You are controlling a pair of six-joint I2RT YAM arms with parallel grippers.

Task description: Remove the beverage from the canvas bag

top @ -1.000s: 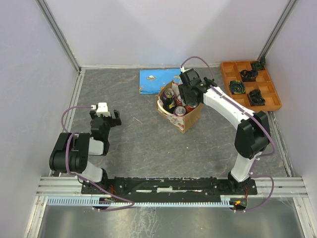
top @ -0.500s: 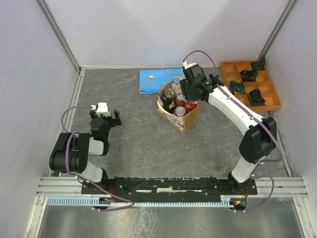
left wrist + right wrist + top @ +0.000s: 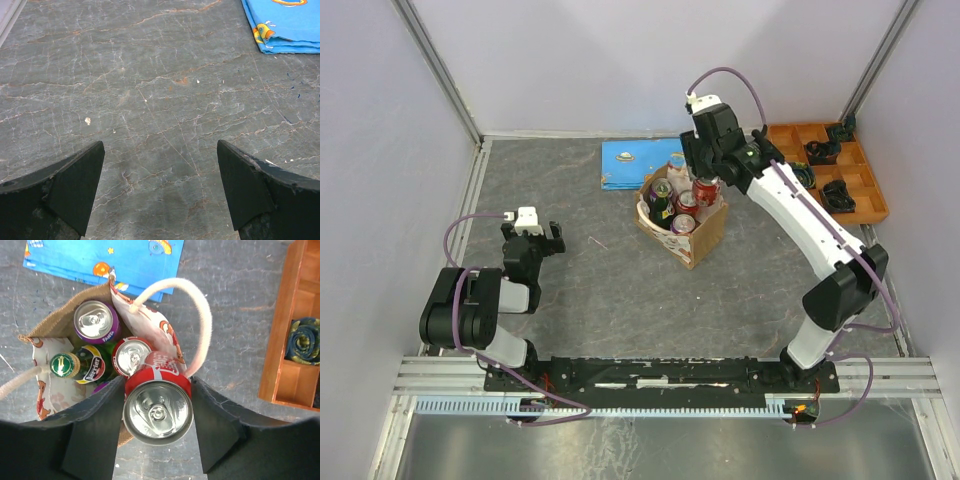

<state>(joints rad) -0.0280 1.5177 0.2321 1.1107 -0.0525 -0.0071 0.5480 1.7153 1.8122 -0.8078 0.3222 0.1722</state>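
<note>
The tan canvas bag stands open mid-table with cream looped handles. Inside it I see a purple can, a green Perrier bottle and a red can. My right gripper is shut on another red beverage can, held upright above the bag's right edge; from the top camera this held can shows over the bag's far corner. My left gripper hangs open over bare table, well left of the bag.
A folded blue cloth lies just behind the bag. An orange wooden compartment tray with dark coiled items sits at the back right, close to the right arm. White walls surround the grey table.
My right gripper has lifted the red can up out of the bag. The left arm has not moved.
</note>
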